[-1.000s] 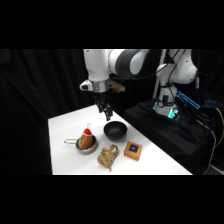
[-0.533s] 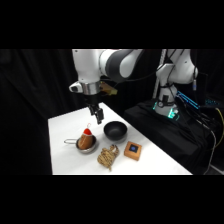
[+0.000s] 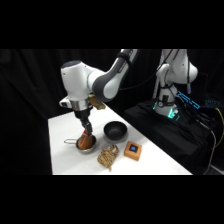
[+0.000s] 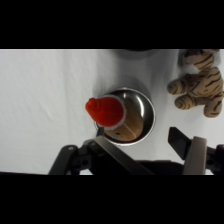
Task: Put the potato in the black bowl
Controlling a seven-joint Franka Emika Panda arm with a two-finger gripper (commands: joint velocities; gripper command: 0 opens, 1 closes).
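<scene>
The white arm reaches down steeply, its gripper hanging low, fingers spread.

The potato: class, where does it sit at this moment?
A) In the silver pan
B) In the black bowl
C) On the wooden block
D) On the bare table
A: the potato lies inside the silver pan, partly under a red object; in the side view the black bowl stands apart and holds nothing.
</scene>
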